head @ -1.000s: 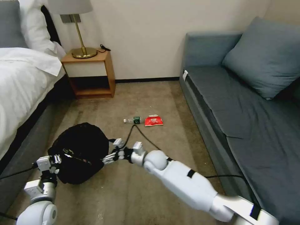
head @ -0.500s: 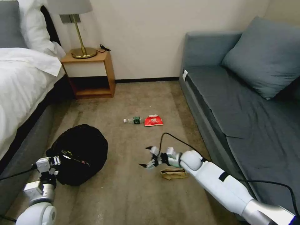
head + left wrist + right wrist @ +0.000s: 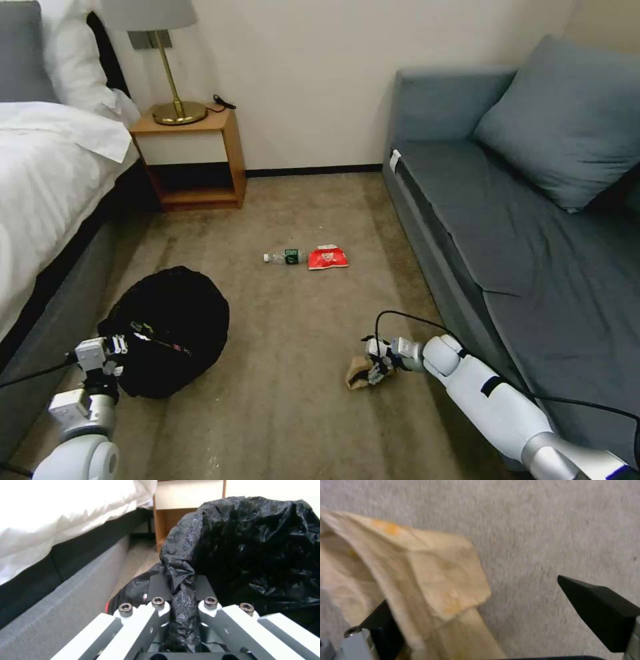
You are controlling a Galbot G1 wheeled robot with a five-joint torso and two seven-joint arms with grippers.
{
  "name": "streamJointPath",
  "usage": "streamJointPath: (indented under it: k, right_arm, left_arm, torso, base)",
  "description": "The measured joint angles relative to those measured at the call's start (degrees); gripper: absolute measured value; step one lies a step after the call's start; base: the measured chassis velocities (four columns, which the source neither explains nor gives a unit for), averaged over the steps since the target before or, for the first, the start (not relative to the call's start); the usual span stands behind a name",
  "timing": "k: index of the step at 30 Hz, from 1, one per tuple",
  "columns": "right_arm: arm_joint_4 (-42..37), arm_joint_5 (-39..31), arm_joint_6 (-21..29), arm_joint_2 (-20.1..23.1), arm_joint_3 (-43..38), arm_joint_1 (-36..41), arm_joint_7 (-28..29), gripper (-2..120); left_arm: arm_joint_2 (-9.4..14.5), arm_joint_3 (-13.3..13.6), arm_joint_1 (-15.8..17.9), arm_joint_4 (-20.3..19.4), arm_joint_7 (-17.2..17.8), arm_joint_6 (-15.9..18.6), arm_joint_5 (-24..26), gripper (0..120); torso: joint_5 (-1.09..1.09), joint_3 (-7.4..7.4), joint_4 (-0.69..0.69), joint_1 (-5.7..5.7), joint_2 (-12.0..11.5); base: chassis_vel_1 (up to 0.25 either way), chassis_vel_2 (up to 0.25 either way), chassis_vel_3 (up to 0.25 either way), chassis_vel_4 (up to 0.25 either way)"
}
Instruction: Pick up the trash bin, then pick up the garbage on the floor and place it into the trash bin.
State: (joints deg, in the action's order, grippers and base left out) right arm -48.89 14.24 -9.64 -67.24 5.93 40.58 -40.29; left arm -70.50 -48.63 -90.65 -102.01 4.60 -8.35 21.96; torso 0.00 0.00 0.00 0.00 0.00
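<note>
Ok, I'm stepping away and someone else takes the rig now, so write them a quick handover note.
Left gripper: shut on the trash bin, pinching a fold of its black bag; the bin sits by the bed.
Right gripper: open, low at the floor by the sofa, fingers straddling the crumpled paper bag, not closed on it.
Done: bin gripped.
Left: grasp the paper bag and drop it in, then the bottle and the red packet, lying side by side mid-floor.
</note>
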Motion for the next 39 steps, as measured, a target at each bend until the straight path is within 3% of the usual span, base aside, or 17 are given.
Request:
streamJointPath:
  k: [8, 12, 16, 22, 35, 39]
  right_arm:
    - [2.85, 1.23, -1.4, -0.66, -1.71, -0.02, -0.07, 99]
    - [3.54, 0.8, -1.98, -0.74, -2.08, 0.05, -0.61, 88]
    - [3.9, -0.24, -2.63, -1.0, -2.69, 0.12, -2.64, 69]
    - [3.35, -1.32, -2.72, -1.04, -2.69, 0.17, -3.12, 52]
    - [-0.53, -4.73, -2.12, -0.9, -2.73, 1.07, -3.23, 2]
    - [-2.63, -6.09, -1.62, -0.87, -2.72, 1.21, -2.78, 0]
  left_arm:
    - [-0.02, 0.08, 0.07, 0.08, -0.03, -0.02, 0.01, 5]
    - [0.01, 0.06, 0.09, 0.08, -0.04, -0.06, 0.01, 5]
    - [0.06, 0.06, 0.13, -0.14, -0.05, -0.08, 0.02, 5]
    - [0.14, 0.05, 0.08, -0.41, -0.04, -0.1, 0.02, 5]
    - [0.39, -0.17, -0.66, -1.09, -0.06, -0.51, 0.16, 5]
    - [0.39, -0.11, -0.76, -1.14, -0.11, -0.64, 0.16, 5]
  torso:
    - [0.0, 0.0, 0.0, 0.0, 0.0]
    - [0.0, 0.0, 0.0, 0.0, 0.0]
    - [-0.01, 0.0, 0.0, 0.0, 0.0]
    - [-0.01, 0.0, 0.0, 0.0, 0.0]
    - [0.0, 0.0, 0.0, 0.0, 0.0]
    - [0.0, 0.0, 0.0, 0.0, 0.0]
  base:
    - [0.0, 0.0, 0.0, 0.0]
    - [0.0, 0.0, 0.0, 0.0]
    - [0.0, 0.0, 0.0, 0.0]
    - [0.0, 0.0, 0.0, 0.0]
    - [0.0, 0.0, 0.0, 0.0]
    - [0.0, 0.0, 0.0, 0.0]
